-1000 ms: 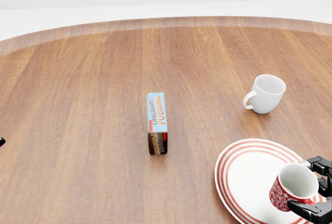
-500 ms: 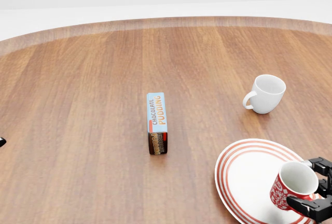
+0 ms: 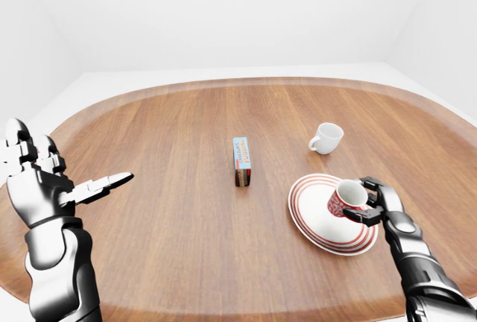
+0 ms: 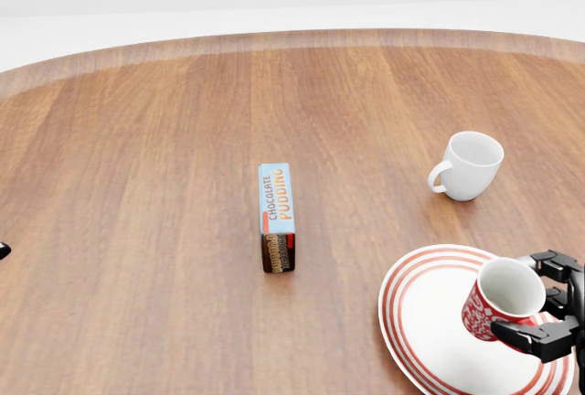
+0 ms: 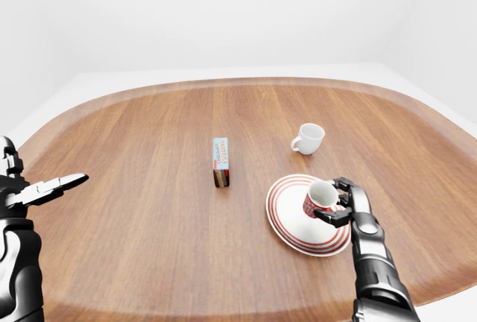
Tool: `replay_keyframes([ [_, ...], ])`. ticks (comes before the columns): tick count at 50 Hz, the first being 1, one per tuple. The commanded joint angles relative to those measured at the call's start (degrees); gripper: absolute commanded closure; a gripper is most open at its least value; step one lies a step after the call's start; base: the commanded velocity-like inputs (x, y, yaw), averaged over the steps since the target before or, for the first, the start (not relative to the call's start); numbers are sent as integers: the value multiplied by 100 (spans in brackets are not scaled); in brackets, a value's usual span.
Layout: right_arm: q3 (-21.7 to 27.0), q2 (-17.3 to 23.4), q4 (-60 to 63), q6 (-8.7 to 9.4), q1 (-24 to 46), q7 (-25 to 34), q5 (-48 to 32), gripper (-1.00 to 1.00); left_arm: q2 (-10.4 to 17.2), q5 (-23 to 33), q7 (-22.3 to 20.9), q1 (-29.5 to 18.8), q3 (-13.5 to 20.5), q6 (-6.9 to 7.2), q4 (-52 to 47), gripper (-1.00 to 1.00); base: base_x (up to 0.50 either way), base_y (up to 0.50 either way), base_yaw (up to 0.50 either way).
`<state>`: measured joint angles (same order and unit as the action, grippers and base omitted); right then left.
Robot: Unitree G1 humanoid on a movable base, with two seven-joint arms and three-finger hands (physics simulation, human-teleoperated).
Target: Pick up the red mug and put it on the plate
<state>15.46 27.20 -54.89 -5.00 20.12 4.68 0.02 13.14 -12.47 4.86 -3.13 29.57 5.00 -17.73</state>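
Observation:
The red mug (image 4: 498, 301), red with a white pattern and white inside, is held tilted just over the right part of the white plate with red rings (image 4: 430, 322). My right hand (image 4: 547, 314) is shut on the mug from its right side; it also shows in the left-eye view (image 3: 370, 201). Whether the mug touches the plate I cannot tell. My left hand (image 3: 71, 188) is open and empty, raised at the far left of the left-eye view, far from the mug.
A plain white mug (image 4: 471, 165) stands above the plate on the round wooden table (image 4: 164, 185). A chocolate pudding box (image 4: 277, 216) lies on edge near the table's middle, left of the plate.
My right hand has moved the red mug a little up and to the left in the head view, further over the plate. The other things have not moved.

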Motion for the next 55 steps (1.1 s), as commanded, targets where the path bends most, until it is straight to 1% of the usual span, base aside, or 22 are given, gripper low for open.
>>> replay_keyframes([
  [1,-4,16,-79,0,97,-72,75,77,1,0,-2,0,-4,0,33,-100,0,0,0],
  [4,-22,19,-199,0,133,-87,62,86,0,0,0,4,-6,0,21,-100,0,0,0],
  [12,-36,26,-239,0,124,-146,53,87,-1,1,-3,4,-3,0,35,-100,0,0,0],
  [17,-81,30,-616,0,227,-179,40,84,2,-2,-5,6,1,0,42,-100,0,0,0],
  [19,-103,37,-690,0,247,-196,40,80,3,-6,-5,4,2,0,43,-100,0,0,0],
  [21,-114,47,-737,0,269,-199,58,71,3,-1,-4,2,-2,0,58,-100,0,0,0],
  [24,-130,49,-788,0,276,-206,67,68,4,-1,-5,1,-4,0,66,-100,0,0,0],
  [26,-135,51,-759,0,266,-209,74,56,4,0,-4,-1,-7,0,76,-100,0,0,0],
  [27,-142,49,-816,0,283,-217,70,24,6,-2,-3,-2,-7,0,72,-100,0,0,0],
  [28,-147,50,-873,0,302,-220,67,15,9,-5,-2,-5,-4,0,72,-100,0,0,0],
  [33,-171,53,-981,0,328,-234,70,4,6,-5,5,0,-9,0,54,-100,0,0,0],
  [34,-177,51,-1030,0,335,-242,68,0,5,-5,5,1,-9,0,50,-100,0,0,0],
  [35,-186,51,-1121,0,365,-249,61,-15,6,-6,6,3,-7,0,40,-100,0,0,0],
  [36,-194,51,-1190,0,387,-258,57,-21,6,-9,6,3,-3,0,34,-100,0,0,0],
  [40,-227,43,-1397,0,451,-283,54,-26,3,-5,3,5,-5,0,35,-100,0,0,0],
  [41,-240,42,-1435,0,456,-291,51,-29,2,-5,2,5,-4,0,38,-100,0,0,0],
  [42,-242,45,-1465,0,464,-294,60,-40,2,-5,1,6,-3,0,41,-100,0,0,0],
  [47,-269,32,-1588,0,464,-326,60,-45,1,-2,-3,6,-4,0,42,-100,0,0,0],
  [51,-286,20,-1641,0,468,-342,49,-57,3,-3,-1,4,-3,0,43,-100,0,0,0],
  [52,-287,20,-1637,0,463,-343,50,-62,3,-3,-1,4,-3,0,40,-100,0,0,0],
  [54,-290,19,-1637,0,457,-346,48,-100,3,-6,0,5,-2,0,40,-100,0,0,0],
  [55,-287,24,-1622,0,461,-331,57,-100,4,-9,3,3,-1,0,26,-100,0,0,0],
])
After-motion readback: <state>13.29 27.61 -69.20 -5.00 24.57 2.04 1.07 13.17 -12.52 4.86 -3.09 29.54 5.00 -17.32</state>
